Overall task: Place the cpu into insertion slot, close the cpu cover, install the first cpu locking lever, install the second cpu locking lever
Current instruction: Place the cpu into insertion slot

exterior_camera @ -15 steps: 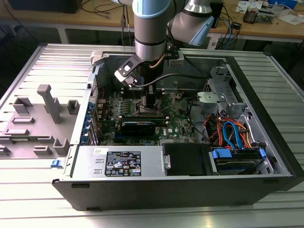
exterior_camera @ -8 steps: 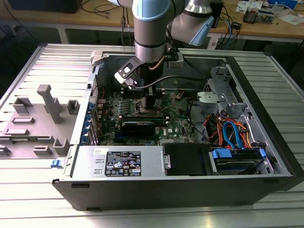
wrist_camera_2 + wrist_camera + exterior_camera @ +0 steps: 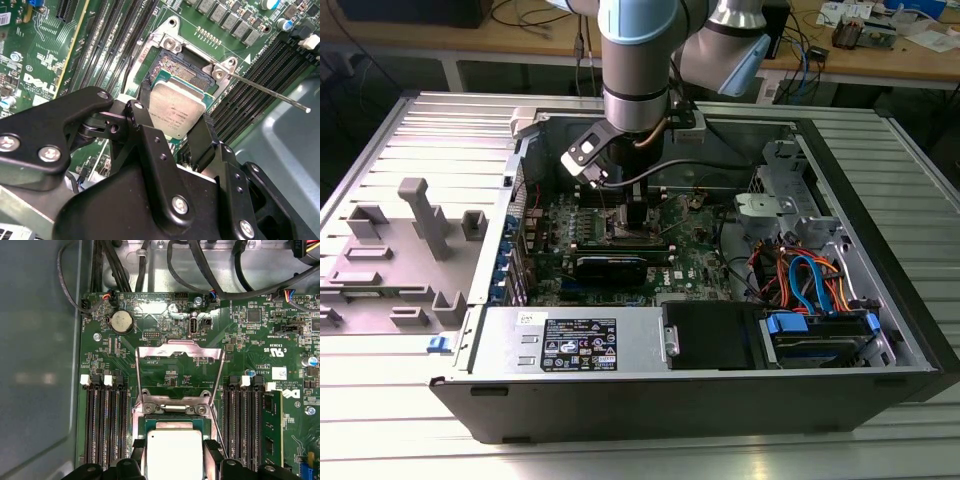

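My gripper [image 3: 176,116] is shut on the cpu [image 3: 172,102], a flat square chip with a silver-grey top, one black finger [image 3: 202,137] on each of two opposite edges. The chip sits low over the insertion slot [image 3: 181,67], whose dark contact field still shows beyond its far edge. In the first wrist view the cpu [image 3: 172,452] lies between the fingertips [image 3: 137,450], just below the socket hinge. The cpu cover [image 3: 180,346], a thin silver frame, is swung open and back over the board. A thin locking lever [image 3: 270,93] sticks out beside the socket. The exterior view shows the gripper [image 3: 634,215] down inside the computer case.
Long black memory slots [image 3: 105,425] flank the socket on both sides. A memory module [image 3: 610,266] lies just in front of the gripper. Coloured cables [image 3: 810,280] and a drive bay fill the exterior view's right. Grey fixtures [image 3: 420,225] stand outside the case.
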